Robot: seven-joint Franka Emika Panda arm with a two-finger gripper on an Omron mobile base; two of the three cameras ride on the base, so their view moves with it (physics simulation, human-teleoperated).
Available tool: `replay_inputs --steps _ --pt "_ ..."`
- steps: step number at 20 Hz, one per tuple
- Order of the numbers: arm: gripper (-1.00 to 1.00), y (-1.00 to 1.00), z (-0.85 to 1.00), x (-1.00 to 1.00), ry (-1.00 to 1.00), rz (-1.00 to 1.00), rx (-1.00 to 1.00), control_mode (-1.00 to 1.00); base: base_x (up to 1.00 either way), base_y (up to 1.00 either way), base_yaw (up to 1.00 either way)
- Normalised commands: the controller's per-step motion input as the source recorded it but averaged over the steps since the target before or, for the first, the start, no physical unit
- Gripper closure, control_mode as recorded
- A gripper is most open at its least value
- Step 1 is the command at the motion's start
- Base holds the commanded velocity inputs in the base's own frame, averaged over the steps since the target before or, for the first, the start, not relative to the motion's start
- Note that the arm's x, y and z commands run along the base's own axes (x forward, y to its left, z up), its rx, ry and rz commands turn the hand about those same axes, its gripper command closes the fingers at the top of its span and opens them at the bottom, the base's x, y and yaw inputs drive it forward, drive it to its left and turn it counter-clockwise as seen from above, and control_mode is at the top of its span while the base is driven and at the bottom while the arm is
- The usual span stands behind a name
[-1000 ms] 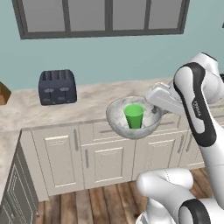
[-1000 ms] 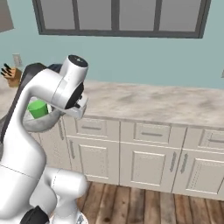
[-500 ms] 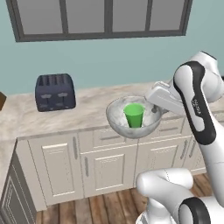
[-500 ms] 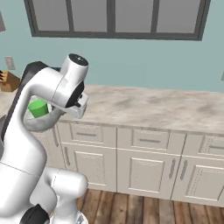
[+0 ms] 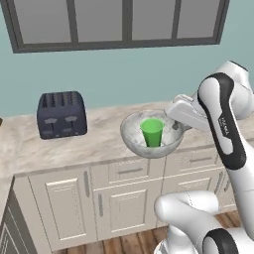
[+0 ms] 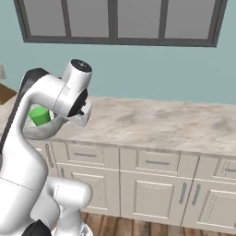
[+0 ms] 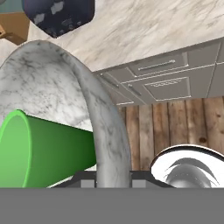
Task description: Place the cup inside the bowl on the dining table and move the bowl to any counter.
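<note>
My gripper (image 5: 177,126) is shut on the right rim of the pale speckled bowl (image 5: 133,140) and holds it in the air over the front edge of the counter (image 5: 99,144). The green cup (image 5: 152,131) stands upright inside the bowl. In the hand view the bowl's rim (image 7: 109,131) passes between my fingertips (image 7: 87,183), and the cup (image 7: 43,148) lies to its left. From the right base the cup (image 6: 39,115) and bowl (image 6: 41,132) show behind my arm. The dining table is out of view.
A dark toaster (image 5: 61,114) stands on the counter to the bowl's left. Cream cabinet fronts (image 5: 129,198) run below, above a wooden floor. The counter (image 6: 161,124) stretches bare to the right. A brown wooden block (image 7: 13,24) sits beyond the toaster.
The whole scene has shifted slightly as the base moved; the counter and toaster sit a little lower in view. The bowl with the cup stays in my grip.
</note>
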Motion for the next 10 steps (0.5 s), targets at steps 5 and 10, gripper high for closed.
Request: replay_inputs --steps 5,10 --pt "1.00 0.00 0.00 0.00 0.00 0.00 0.00 1.00 0.53 0.00 0.00" --pt "1.00 0.00 0.00 0.00 0.00 0.00 0.00 1.00 0.25 -0.06 0.00"
